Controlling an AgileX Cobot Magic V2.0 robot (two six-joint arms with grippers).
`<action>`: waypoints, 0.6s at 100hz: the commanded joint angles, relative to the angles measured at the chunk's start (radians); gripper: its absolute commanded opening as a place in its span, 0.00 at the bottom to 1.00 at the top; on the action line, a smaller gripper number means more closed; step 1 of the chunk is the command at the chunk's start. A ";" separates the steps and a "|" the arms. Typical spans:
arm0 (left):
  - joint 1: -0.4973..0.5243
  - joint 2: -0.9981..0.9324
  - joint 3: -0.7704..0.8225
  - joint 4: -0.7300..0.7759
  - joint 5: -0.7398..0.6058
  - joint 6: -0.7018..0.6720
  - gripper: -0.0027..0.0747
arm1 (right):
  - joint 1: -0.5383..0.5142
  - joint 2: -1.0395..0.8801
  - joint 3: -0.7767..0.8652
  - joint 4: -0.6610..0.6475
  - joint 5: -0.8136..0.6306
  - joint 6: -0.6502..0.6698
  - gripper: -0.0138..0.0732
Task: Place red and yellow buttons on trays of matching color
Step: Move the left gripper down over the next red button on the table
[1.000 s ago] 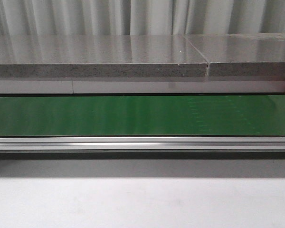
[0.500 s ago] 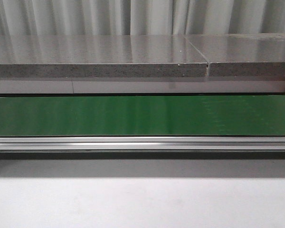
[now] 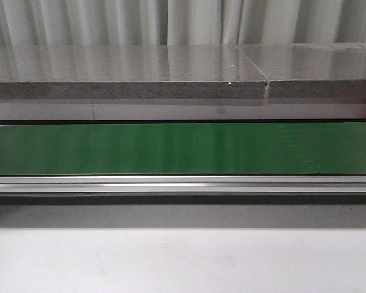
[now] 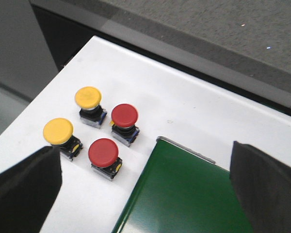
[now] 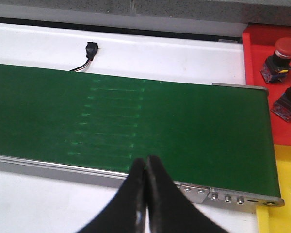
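Conveyor belt (image 3: 183, 148) is seen unchanged from earlier; left gripper (image 4: 145, 189) is spread open above four buttons (image 4: 103, 153), right gripper (image 5: 146, 194) pressed closed, empty.

Left gripper (image 4: 145, 189): broad black fingers. Right gripper (image 5: 146, 167): black, tapered fingers.

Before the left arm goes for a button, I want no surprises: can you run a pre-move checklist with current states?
1. Left gripper open, nothing between the fingers: ok.
2. Buttons waiting on the white table: two yellow buttons and two red buttons, all upright: ok.
3. Green conveyor belt free of objects: ok.
4. Right gripper open to receive: not ok, shut and empty.
5. Red tray has spare room beside its two buttons: ok.
6. Yellow tray free: cannot tell, mostly out of frame.
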 commanded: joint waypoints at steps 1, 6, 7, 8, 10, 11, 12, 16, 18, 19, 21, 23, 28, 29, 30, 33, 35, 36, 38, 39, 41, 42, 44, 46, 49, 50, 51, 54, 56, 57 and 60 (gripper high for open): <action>0.049 0.027 -0.035 -0.029 -0.072 0.016 0.93 | 0.002 -0.004 -0.027 0.012 -0.060 -0.009 0.08; 0.073 0.058 -0.035 -0.056 -0.083 0.040 0.93 | 0.002 -0.004 -0.027 0.012 -0.060 -0.009 0.08; 0.077 0.061 -0.035 -0.060 -0.087 0.046 0.93 | 0.002 -0.004 -0.027 0.012 -0.060 -0.009 0.08; 0.083 0.065 -0.035 -0.064 -0.088 0.048 0.93 | 0.002 -0.004 -0.027 0.012 -0.060 -0.009 0.08; 0.093 0.077 -0.035 -0.075 -0.092 0.053 0.93 | 0.002 -0.004 -0.027 0.012 -0.060 -0.009 0.08; 0.096 0.084 -0.035 -0.081 -0.093 0.055 0.93 | 0.002 -0.004 -0.027 0.012 -0.060 -0.009 0.08; 0.099 0.088 -0.035 -0.084 -0.094 0.055 0.93 | 0.002 -0.004 -0.027 0.012 -0.060 -0.009 0.08; 0.116 0.111 -0.035 -0.100 -0.099 0.066 0.93 | 0.002 -0.004 -0.027 0.012 -0.060 -0.009 0.08; 0.125 0.122 -0.035 -0.108 -0.101 0.070 0.93 | 0.002 -0.004 -0.027 0.012 -0.060 -0.009 0.08; 0.128 0.126 -0.035 -0.111 -0.104 0.071 0.93 | 0.002 -0.004 -0.027 0.012 -0.060 -0.009 0.08; 0.136 0.137 -0.035 -0.113 -0.106 0.071 0.93 | 0.002 -0.004 -0.027 0.012 -0.060 -0.009 0.08; 0.143 0.148 -0.035 -0.116 -0.106 0.073 0.93 | 0.002 -0.004 -0.027 0.012 -0.060 -0.009 0.08; 0.161 0.173 -0.035 -0.121 -0.106 0.082 0.93 | 0.002 -0.004 -0.027 0.012 -0.060 -0.009 0.08; 0.166 0.177 -0.035 -0.121 -0.106 0.085 0.93 | 0.002 -0.004 -0.027 0.012 -0.060 -0.009 0.08; 0.168 0.182 -0.035 -0.128 -0.107 0.093 0.93 | 0.002 -0.004 -0.027 0.012 -0.060 -0.009 0.08; 0.177 0.196 -0.035 -0.141 -0.108 0.108 0.93 | 0.002 -0.004 -0.027 0.012 -0.060 -0.009 0.08; 0.183 0.204 -0.035 -0.155 -0.110 0.125 0.93 | 0.002 -0.004 -0.027 0.012 -0.060 -0.009 0.08; 0.187 0.208 -0.035 -0.160 -0.110 0.132 0.93 | 0.002 -0.004 -0.027 0.012 -0.060 -0.009 0.08; 0.190 0.216 -0.035 -0.176 -0.112 0.152 0.93 | 0.002 -0.004 -0.027 0.012 -0.060 -0.009 0.08; 0.194 0.221 -0.035 -0.187 -0.114 0.158 0.93 | 0.002 -0.004 -0.027 0.012 -0.060 -0.009 0.08; 0.198 0.231 -0.035 -0.205 -0.117 0.177 0.93 | 0.002 -0.004 -0.027 0.012 -0.060 -0.009 0.08; 0.201 0.233 -0.035 -0.211 -0.120 0.189 0.93 | 0.002 -0.004 -0.027 0.012 -0.060 -0.009 0.08; 0.207 0.242 -0.035 -0.227 -0.125 0.205 0.93 | 0.002 -0.004 -0.027 0.012 -0.060 -0.009 0.08; 0.212 0.250 -0.035 -0.240 -0.126 0.212 0.93 | 0.002 -0.004 -0.027 0.012 -0.060 -0.009 0.08; 0.218 0.262 -0.035 -0.257 -0.134 0.228 0.93 | 0.002 -0.004 -0.027 0.012 -0.060 -0.009 0.08; 0.221 0.265 -0.035 -0.261 -0.134 0.228 0.93 | 0.002 -0.004 -0.027 0.012 -0.060 -0.009 0.08; 0.223 0.268 -0.035 -0.264 -0.135 0.231 0.93 | 0.002 -0.004 -0.027 0.012 -0.060 -0.009 0.08; 0.233 0.281 -0.035 -0.273 -0.140 0.231 0.93 | 0.002 -0.004 -0.027 0.012 -0.060 -0.009 0.08; 0.236 0.290 -0.035 -0.275 -0.141 0.233 0.93 | 0.002 -0.004 -0.027 0.012 -0.060 -0.009 0.08; 0.241 0.296 -0.035 -0.277 -0.144 0.232 0.93 | 0.002 -0.004 -0.027 0.012 -0.060 -0.009 0.08; 0.245 0.308 -0.035 -0.281 -0.145 0.235 0.93 | 0.002 -0.004 -0.027 0.012 -0.060 -0.009 0.08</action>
